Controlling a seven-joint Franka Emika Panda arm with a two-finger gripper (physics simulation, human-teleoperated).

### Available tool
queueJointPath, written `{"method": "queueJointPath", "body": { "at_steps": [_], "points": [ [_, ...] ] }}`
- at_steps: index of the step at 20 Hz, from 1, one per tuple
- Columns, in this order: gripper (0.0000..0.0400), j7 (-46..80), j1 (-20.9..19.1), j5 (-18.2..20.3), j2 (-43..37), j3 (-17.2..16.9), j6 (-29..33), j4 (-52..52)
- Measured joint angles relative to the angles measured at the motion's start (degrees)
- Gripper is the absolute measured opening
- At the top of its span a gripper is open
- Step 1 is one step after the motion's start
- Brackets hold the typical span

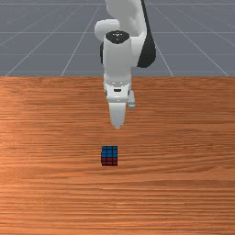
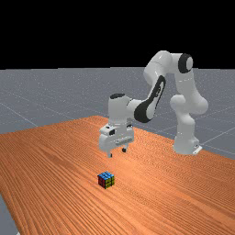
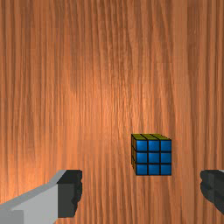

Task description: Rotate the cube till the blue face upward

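White two-finger tool (image 2: 117, 153) hangs spread above black-gridded multicoloured cube (image 2: 106, 180), probably clear of it because blue already faces up; orange-brown wooden worktop (image 2: 55, 183) supports cube.

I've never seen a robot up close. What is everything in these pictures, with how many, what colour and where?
Cube: one, blue on top with red and yellow sides visible, on the table, lower than the hand.
Table: one, orange-brown wood, under the cube.
Floor: one, grey with pale lines, beyond the table in the front view.
Backdrop: one, black, across the top of the far view.
Arm: one, white with black parts, reaching from the far view's right toward its left.
Hand: one, mostly white, at the arm's end, above the table.
Fingers: two, pale with dark tips, apart, on the hand.
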Motion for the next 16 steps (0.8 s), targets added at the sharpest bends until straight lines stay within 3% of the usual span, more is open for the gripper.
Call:
{"method": "queueJointPath", "body": {
  "at_steps": [1,2,3,4,6,7,8,9,12,16],
  "points": [
    [0.0249,0.0,0.0,0.0,0.0,0.0,0.0,0.0],
    [0.0158,0.0,0.0,0.0,0.0,0.0,0.0,0.0],
    [0.0253,1.12,0.17,0.08,0.01,-0.2,-0.23,0.07],
    [0.0311,1.8,0.26,0.13,0.01,-0.32,-0.37,0.12],
    [0.0367,2.46,0.35,0.19,0.0,-0.45,-0.5,0.17],
    [0.0225,15.71,2.46,-0.33,-1.21,-2.96,-2.84,-0.53],
    [0.0138,28.74,4.3,-0.3,-1.96,-5.22,-5.37,-0.12],
    [0.0085,41.57,5.94,0.18,-2.11,-7.26,-7.81,0.79],
    [0.0019,71.96,9.15,3.35,-0.78,-11.58,-13.9,4.08],
    [0.0003,80.47,9.72,5.04,-0.03,-12.68,-14.68,5.27]
  ]
}}
